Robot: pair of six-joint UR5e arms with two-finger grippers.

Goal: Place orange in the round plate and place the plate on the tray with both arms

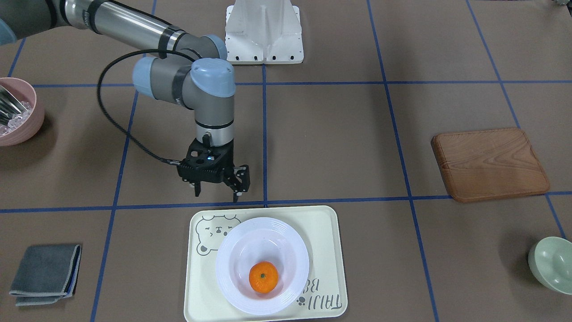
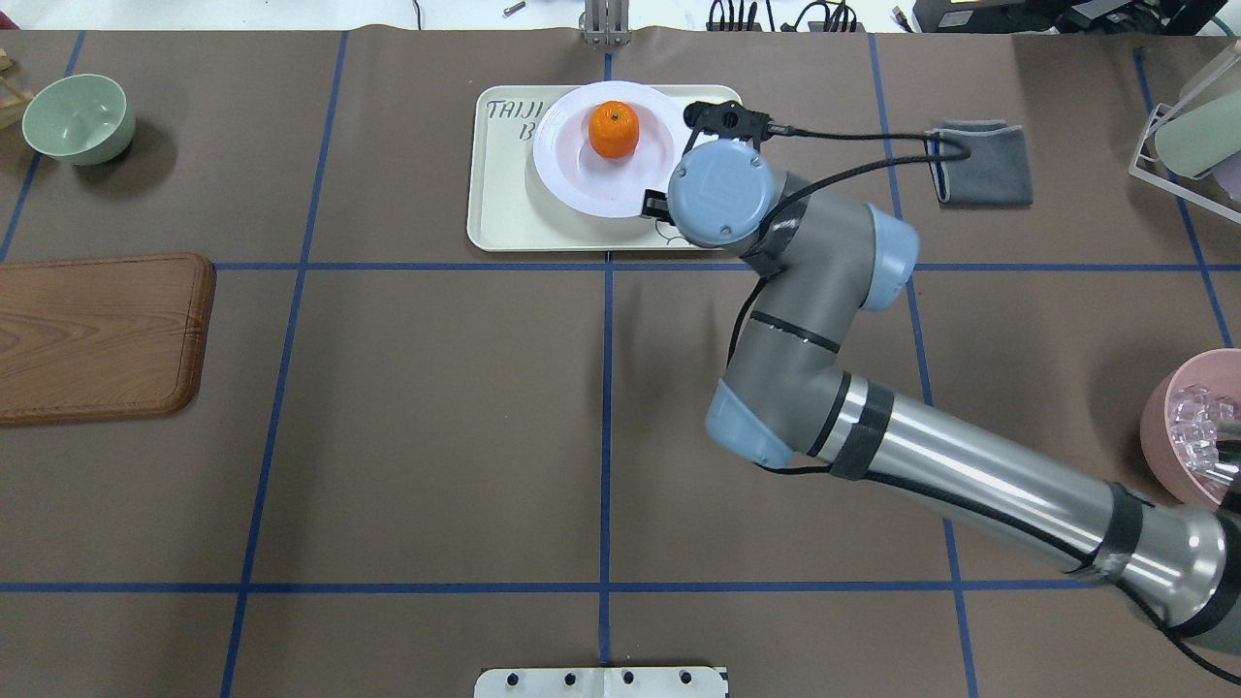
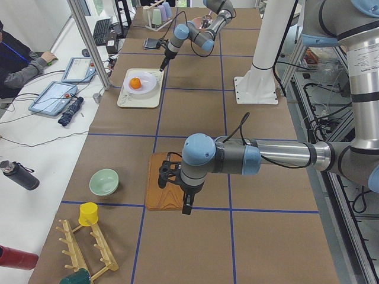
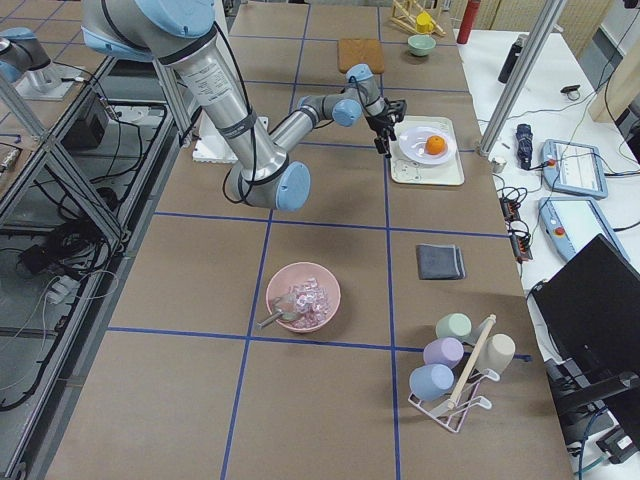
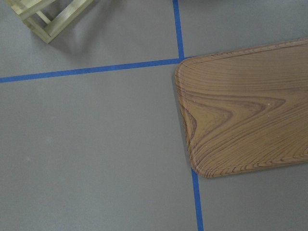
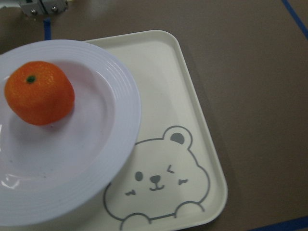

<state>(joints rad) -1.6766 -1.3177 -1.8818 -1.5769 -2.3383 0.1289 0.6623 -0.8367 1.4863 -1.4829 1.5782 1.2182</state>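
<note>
**A:** From across the table it looks finished. The orange (image 1: 263, 277) sits in the round plate (image 1: 232, 250), and the plate is on the tray (image 1: 321, 232), at lower centre.

**B:** Nearly. The right gripper (image 1: 216, 194) hangs above the tray's upper-left corner with its fingers spread and nothing in them. If it swings low it could clip that ridged rim.

**A:** Overhead, its wrist covers the tray's right corner.

**B:** So a careless pull-back might nudge the tray too.

**A:** From the left end, the left gripper (image 3: 186, 206) hovers over the wooden board (image 3: 155, 198), at lower centre.

**B:** It's open. It's well apart from the tray, so there's little danger.

**A:** From the right end, the right gripper is beside the tray, at upper centre.

**B:** The left wrist camera shows much of the board and no fingers.

**A:** In the right wrist view, the plate's rim reaches the bear drawing.

**B:** The orange lies loose in there. One knock and I'd expect it to roll, or the plate to slide.
</note>
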